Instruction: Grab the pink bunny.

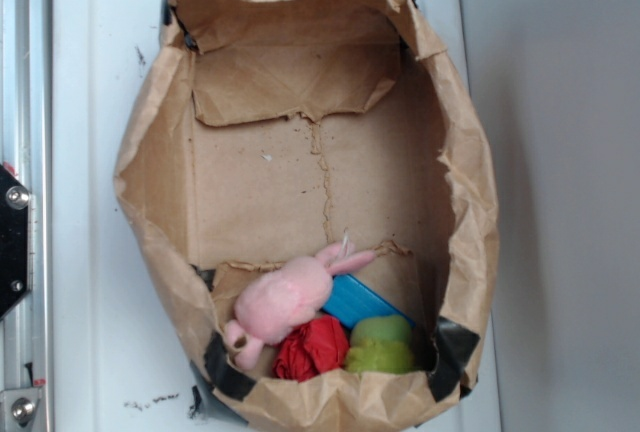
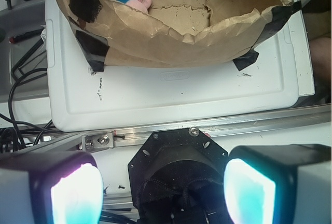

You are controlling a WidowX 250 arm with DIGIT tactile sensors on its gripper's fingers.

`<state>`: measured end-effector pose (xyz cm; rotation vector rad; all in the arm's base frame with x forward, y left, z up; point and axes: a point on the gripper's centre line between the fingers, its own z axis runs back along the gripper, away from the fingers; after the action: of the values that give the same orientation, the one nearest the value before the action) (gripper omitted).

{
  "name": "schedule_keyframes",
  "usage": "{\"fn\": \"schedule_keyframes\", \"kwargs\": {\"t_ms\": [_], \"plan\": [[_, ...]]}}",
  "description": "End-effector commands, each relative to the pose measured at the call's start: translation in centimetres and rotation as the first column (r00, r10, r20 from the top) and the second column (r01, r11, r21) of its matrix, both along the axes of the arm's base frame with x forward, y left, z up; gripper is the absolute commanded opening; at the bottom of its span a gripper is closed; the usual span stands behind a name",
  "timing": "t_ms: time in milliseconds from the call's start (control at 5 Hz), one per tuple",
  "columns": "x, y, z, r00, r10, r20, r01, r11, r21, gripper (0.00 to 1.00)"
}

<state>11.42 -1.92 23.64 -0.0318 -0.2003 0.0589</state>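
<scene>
Pink and fuzzy, the pink bunny (image 1: 285, 297) lies in the near end of the brown paper bag (image 1: 150, 152), resting on a blue object (image 1: 360, 302), touching the red ball (image 1: 312, 347) and near the green plush (image 1: 380, 344). You have not begun the grasp yet. Your hand (image 2: 163, 187) is spread wide and holds nothing; it hovers outside the bag, over the metal rail (image 2: 233, 125) beside the white worktop (image 2: 171, 94). The whole approach is left.

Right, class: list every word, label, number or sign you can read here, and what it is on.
None can be read.
White tray: a faint embossed mark near its edge, too blurred to read.
Paper bag, pink bunny, blue item: no print visible.
</scene>
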Motion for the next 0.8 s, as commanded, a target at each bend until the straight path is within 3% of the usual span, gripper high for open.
{"fn": "schedule_keyframes", "kwargs": {"t_ms": [0, 200, 400, 600], "plan": [[0.0, 0.0, 0.0, 1.0, 0.0, 0.0, 0.0, 1.0, 0.0, 1.0], [2.9, 0.4, -0.7, 1.0, 0.007, 0.006, -0.007, 1.0, -0.007, 1.0], [6.3, 0.6, -1.8, 0.997, 0.061, 0.048, -0.062, 0.998, 0.012, 1.0], [8.6, 0.9, -2.9, 0.995, 0.088, 0.055, -0.09, 0.995, 0.037, 1.0]]}}
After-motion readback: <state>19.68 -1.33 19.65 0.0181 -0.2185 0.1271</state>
